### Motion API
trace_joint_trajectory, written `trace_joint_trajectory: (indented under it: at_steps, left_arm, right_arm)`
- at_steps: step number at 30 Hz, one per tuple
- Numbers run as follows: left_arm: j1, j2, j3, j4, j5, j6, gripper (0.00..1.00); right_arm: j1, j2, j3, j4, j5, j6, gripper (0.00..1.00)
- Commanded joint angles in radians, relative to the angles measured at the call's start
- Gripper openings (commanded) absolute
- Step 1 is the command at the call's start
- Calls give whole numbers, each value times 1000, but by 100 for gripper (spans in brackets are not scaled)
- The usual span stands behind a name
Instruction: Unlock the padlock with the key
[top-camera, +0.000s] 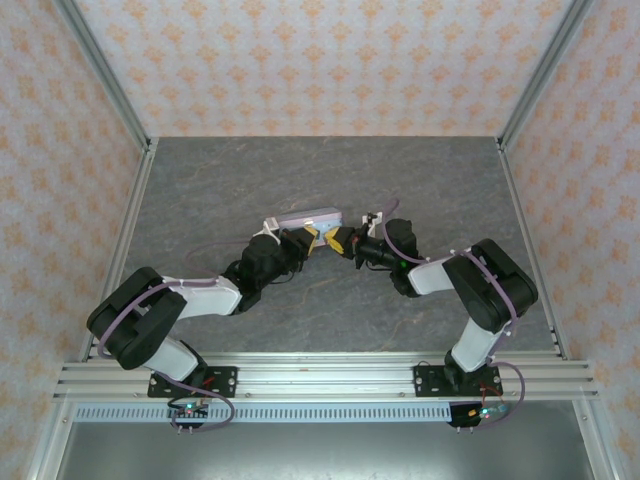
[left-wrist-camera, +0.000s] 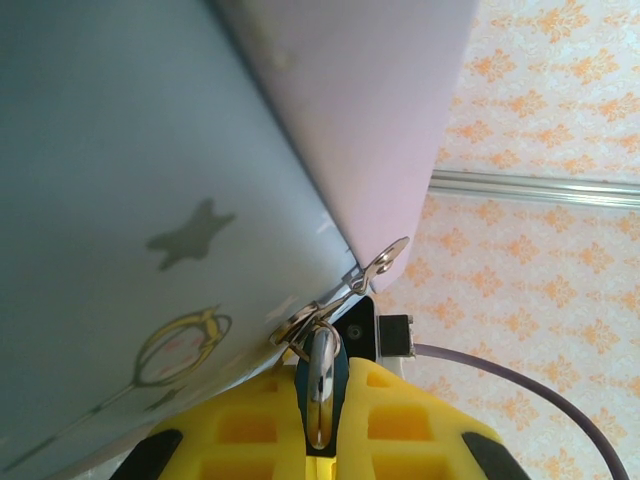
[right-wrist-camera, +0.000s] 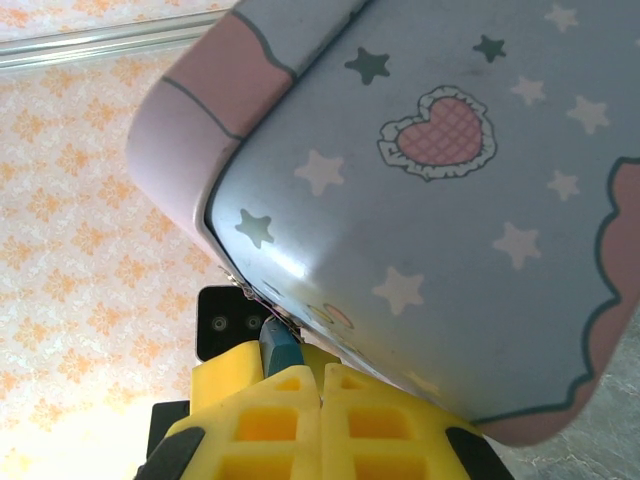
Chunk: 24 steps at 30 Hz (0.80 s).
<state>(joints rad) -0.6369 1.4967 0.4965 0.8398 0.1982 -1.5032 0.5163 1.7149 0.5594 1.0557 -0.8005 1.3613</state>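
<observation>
My left gripper was clamped on the padlock, whose long axis ran straight out from my fingers to the hasp of the tin. Just beyond, my right gripper was pressed shut beside the padlock. I couldn't make out the key.

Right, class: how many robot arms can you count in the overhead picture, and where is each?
2. The left arm reaches in from the lower left, the right arm from the lower right; both meet at the tin in the middle.
</observation>
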Motion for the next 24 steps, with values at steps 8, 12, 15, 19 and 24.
trace_joint_trajectory:
  at_steps: [8, 12, 15, 19, 24]
  left_arm:
    - [-79, -9, 40, 145, 167, -11, 0]
    - [-79, -7, 43, 140, 177, -11, 0]
    - [-79, -7, 45, 136, 183, -8, 0]
    - [-81, -6, 45, 136, 187, -4, 0]
    - [-80, -7, 40, 136, 193, -3, 0]
  right_arm:
    - [11, 43, 81, 38, 15, -37, 0]
    - [1, 36, 102, 22, -10, -103, 0]
    - [1, 21, 124, -69, -25, -174, 0]
    - [-1, 3, 135, -137, -34, -249, 0]
    - [0, -23, 144, -206, -27, -346, 0]
